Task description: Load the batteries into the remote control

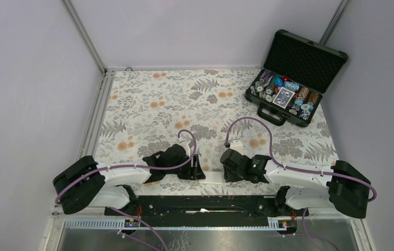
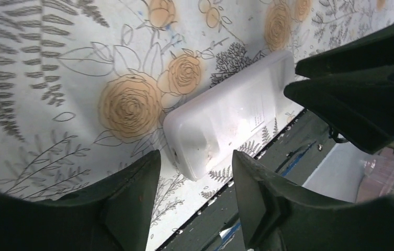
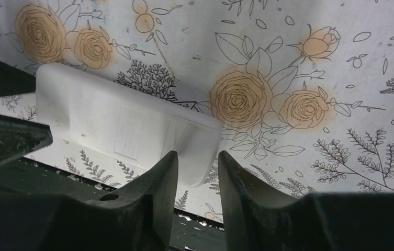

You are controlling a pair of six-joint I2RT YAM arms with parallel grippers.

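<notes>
The white remote control lies back-up on the floral table near the front edge, between my two grippers. In the left wrist view the remote has its rounded end just ahead of my left gripper, which is open wide and holds nothing. In the right wrist view the remote shows a label and a cover seam. Its other end lies at the tips of my right gripper, which is open by a narrow gap and not clamped on it. No batteries are in view.
An open black hard case with poker chips and a card deck stands at the back right. The table's front edge and a dark rail run right beside the remote. The right arm's fingers reach in from the remote's far end.
</notes>
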